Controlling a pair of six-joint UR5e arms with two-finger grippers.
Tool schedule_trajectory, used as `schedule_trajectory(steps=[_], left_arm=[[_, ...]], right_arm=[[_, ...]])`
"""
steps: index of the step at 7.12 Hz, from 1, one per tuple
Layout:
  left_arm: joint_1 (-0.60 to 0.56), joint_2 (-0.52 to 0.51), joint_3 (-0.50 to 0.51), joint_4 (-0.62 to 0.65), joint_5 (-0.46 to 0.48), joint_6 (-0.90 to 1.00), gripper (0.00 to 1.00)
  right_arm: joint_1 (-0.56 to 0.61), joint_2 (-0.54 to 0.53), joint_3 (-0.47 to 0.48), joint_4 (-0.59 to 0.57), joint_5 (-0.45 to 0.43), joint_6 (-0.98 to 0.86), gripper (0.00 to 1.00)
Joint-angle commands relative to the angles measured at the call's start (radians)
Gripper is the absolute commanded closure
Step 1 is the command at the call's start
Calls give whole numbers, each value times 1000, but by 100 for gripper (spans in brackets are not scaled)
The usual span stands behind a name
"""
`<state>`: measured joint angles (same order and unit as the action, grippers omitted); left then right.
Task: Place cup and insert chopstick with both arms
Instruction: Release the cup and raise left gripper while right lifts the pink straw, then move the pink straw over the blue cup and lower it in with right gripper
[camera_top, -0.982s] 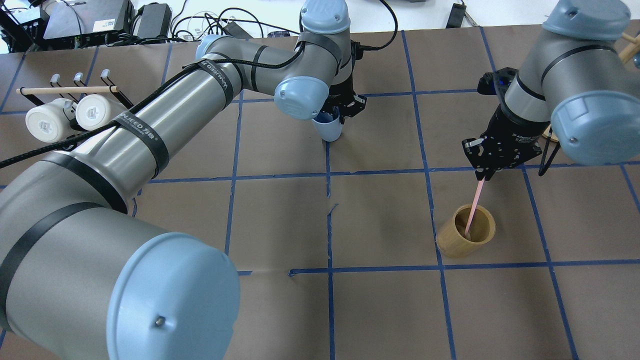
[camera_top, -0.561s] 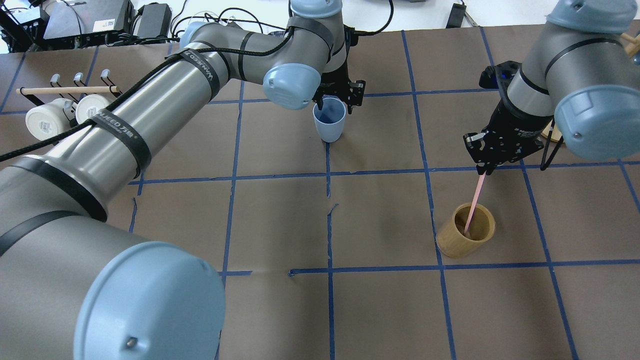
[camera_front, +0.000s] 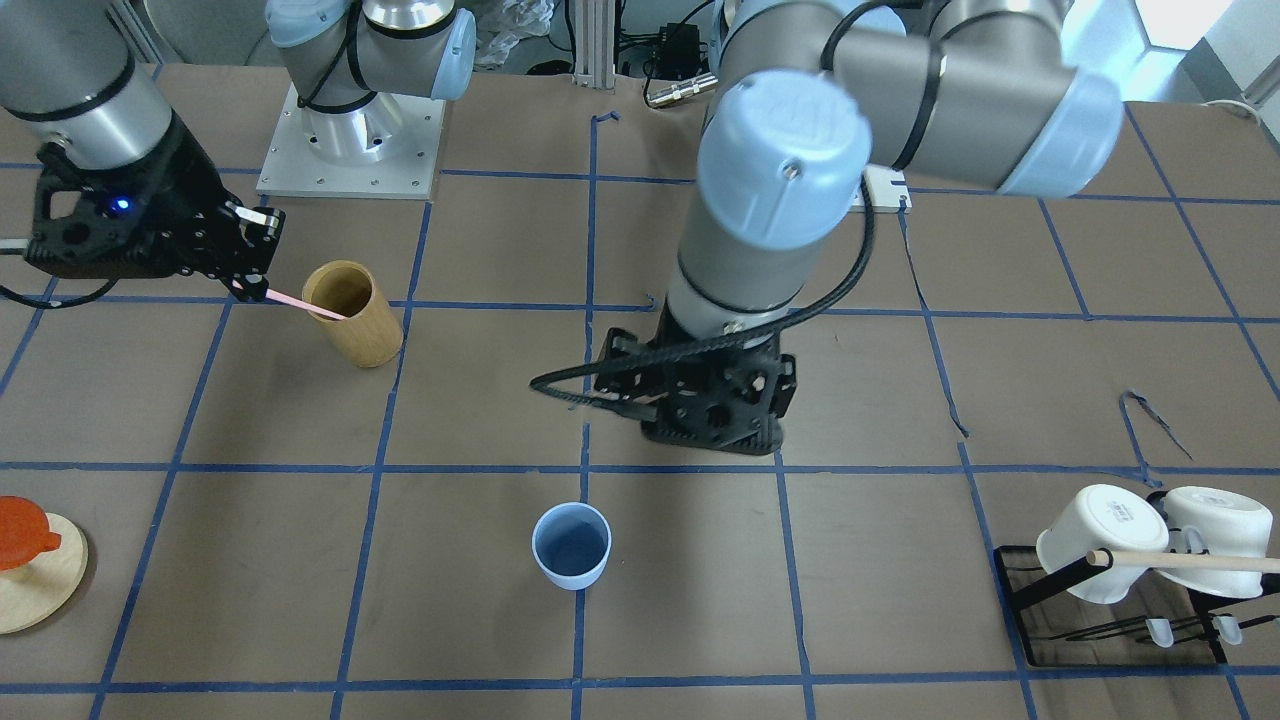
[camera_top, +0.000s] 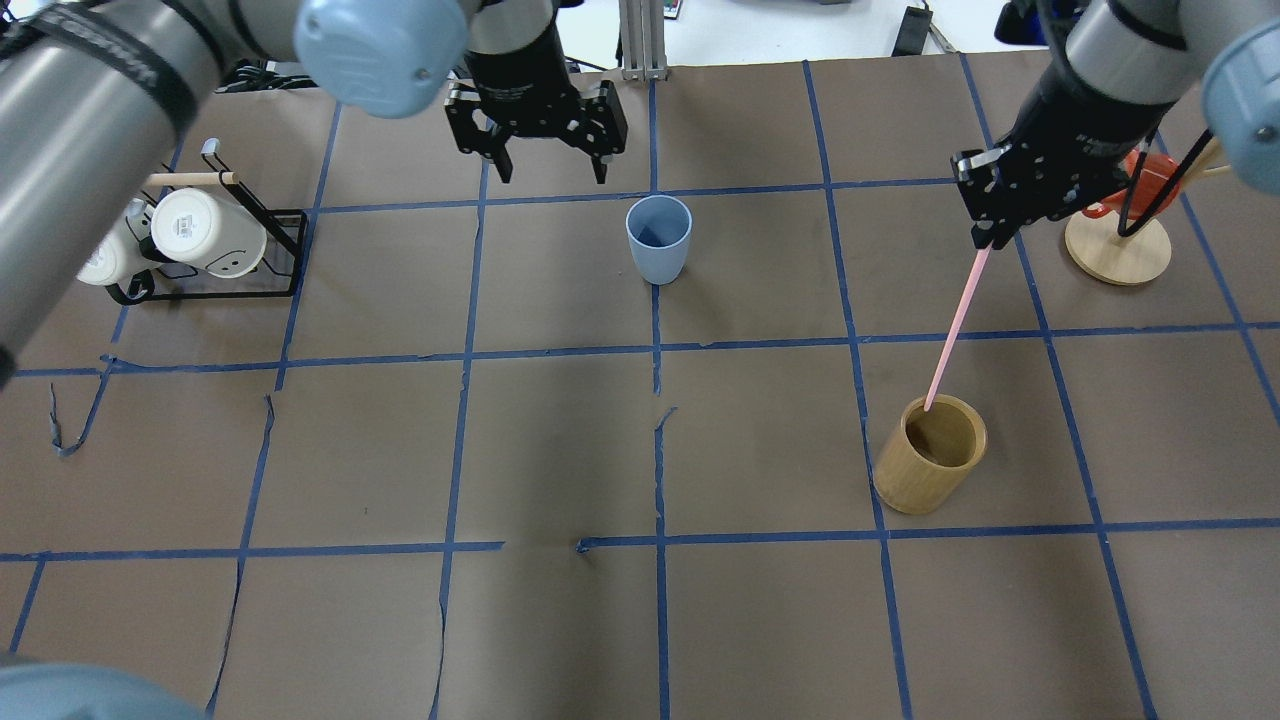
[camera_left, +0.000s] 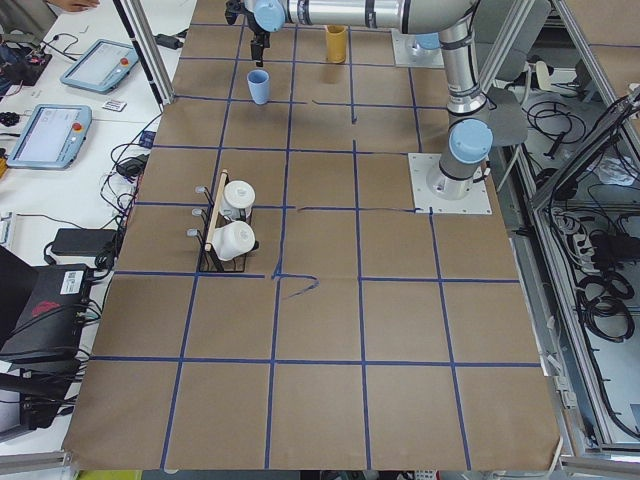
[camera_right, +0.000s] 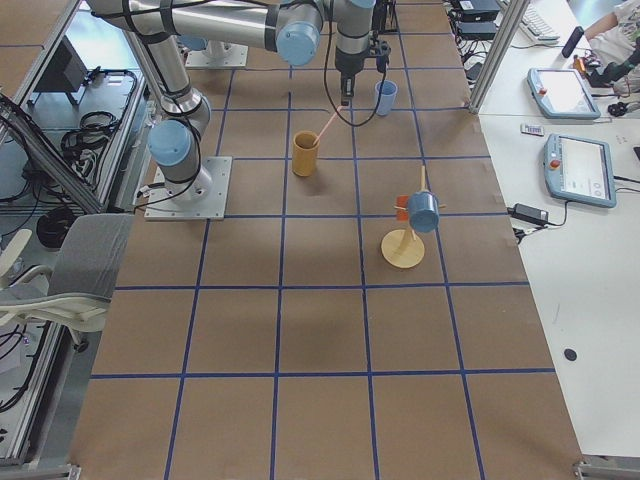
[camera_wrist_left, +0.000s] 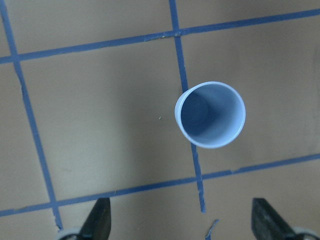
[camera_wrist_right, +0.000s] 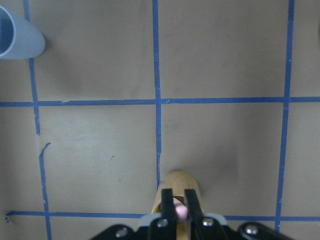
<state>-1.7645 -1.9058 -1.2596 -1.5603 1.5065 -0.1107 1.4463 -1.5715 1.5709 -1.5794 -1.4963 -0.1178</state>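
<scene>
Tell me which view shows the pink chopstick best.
Overhead exterior: the pink chopstick shows full length, slanting from the right pincer to the mouth of the bamboo cup. Front-facing foreshortens it; right wrist shows only its clamped end; exterior right shows it tiny.

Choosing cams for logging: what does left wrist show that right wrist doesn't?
Only left wrist: the left gripper, fingers wide apart and empty, and the cup whole, upright, with nothing inside. Only right wrist: the right gripper shut on the chopstick, with the holder just beyond its fingers. Both: the cup, though right wrist cuts it off at the top left corner, and the taped table.
</scene>
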Motion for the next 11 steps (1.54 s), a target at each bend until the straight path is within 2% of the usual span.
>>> schedule_trajectory(steps=[1, 2, 3, 5, 7, 10, 11], left_arm=[[66, 158, -87, -129, -3, -51, 0], [79, 216, -171, -118, 0, -47, 0], [97, 273, -219, -98, 3, -37, 0], [135, 321, -233, -83, 8, -32, 0], [184, 323, -235, -5, 4, -29, 0], [188, 324, -236, 2, 11, -24, 0], [188, 323, -235, 2, 12, 71, 0]], right_arm=[[76, 8, -171, 78, 7, 100, 90], [142, 20, -210, 72, 11, 216, 90], [204, 66, -253, 14, 8, 242, 90], [305, 189, -292, -280, 2, 337, 92], [348, 276, -292, -472, -4, 351, 91], [401, 343, -285, -491, -24, 400, 91], [401, 347, -278, -484, -32, 399, 91]])
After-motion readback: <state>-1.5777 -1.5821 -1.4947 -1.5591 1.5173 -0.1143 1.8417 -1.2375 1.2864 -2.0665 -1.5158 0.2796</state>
